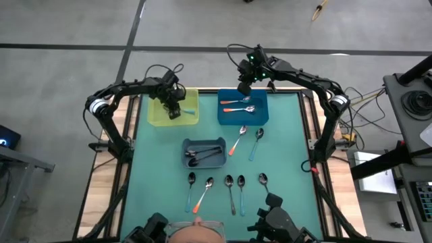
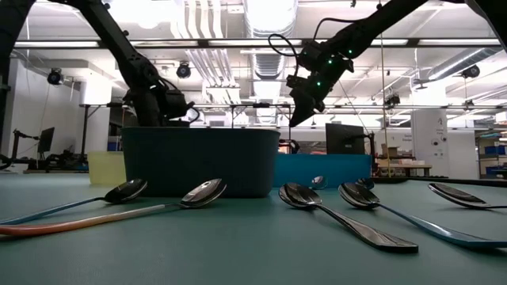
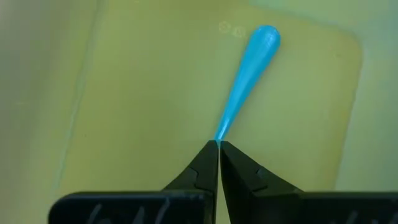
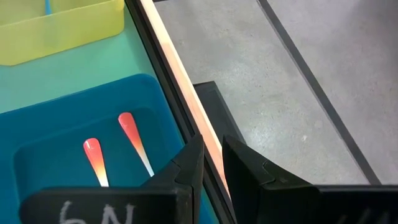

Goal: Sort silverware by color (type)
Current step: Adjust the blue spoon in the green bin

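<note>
Left gripper: the left gripper [image 1: 174, 108] is over the yellow bin [image 1: 156, 115] at upper left of the high view. In the left wrist view its fingers [image 3: 200, 171] are pressed together, with the thin end of a light-blue handle [image 3: 249, 71] at their tips; whether they pinch it or only touch it, I cannot tell.

Right gripper: the right gripper [image 1: 244, 88] is at the far edge of the blue bin [image 1: 263, 115], upper middle of the high view. The right wrist view shows its fingers [image 4: 189, 168] a little apart and nothing between them. The low view shows it raised well above the bins.

Blue bin: the high view shows two orange-handled spoons [image 1: 237, 105] inside. The right wrist view shows only their two orange handle ends.

Grey bin: the grey bin [image 1: 219, 162] in the middle of the high view holds dark metal spoons [image 1: 202, 154]. In the low view it is a dark wall that hides its contents.

Loose on the mat: just below the blue bin lie one orange-handled spoon [image 1: 237, 141] and one light-blue-handled spoon [image 1: 256, 144]. In the lower middle is a row of five spoons [image 1: 230, 189], one orange-handled, some blue, some dark. The low view shows the bowls of this row close up, resting on the green table [image 1: 290, 155].

Bottom edge: a person's head [image 1: 196, 233] shows in the high view only.
</note>
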Controlling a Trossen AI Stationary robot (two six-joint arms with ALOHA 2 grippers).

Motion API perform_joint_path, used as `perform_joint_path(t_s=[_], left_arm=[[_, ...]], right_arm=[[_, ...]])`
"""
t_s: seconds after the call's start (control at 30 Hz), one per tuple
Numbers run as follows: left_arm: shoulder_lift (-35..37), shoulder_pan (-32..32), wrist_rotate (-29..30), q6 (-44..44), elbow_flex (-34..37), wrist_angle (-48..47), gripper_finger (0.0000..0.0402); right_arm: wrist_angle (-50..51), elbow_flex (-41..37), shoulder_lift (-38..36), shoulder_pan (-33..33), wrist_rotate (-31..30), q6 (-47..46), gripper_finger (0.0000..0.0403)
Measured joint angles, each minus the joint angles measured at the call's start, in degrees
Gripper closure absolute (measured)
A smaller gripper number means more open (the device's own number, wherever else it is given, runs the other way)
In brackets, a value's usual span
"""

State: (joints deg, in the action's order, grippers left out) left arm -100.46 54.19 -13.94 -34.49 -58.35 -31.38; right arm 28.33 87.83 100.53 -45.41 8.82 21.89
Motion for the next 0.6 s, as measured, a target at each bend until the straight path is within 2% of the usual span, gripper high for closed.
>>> perform_joint_path(t_s=[0.3, 0.43, 0.6], left_arm=[[1.7, 0.1, -0.2, -1.3, -0.1, -2.2, 0.0402], [1.4, 0.1, -4.0, -4.4, 0.1, -4.8, 0.0402], [-1.2, 0.1, -4.6, -4.0, 0.2, -1.2, 0.0402]], right_arm=[[0.2, 0.0, 0.0, 0.0, 0.0, 0.1, 0.0351], [0.2, 0.0, 0.0, 0.0, 0.0, 0.1, 0.0351], [0.2, 0.0, 0.0, 0.0, 0.0, -0.1, 0.0351]])
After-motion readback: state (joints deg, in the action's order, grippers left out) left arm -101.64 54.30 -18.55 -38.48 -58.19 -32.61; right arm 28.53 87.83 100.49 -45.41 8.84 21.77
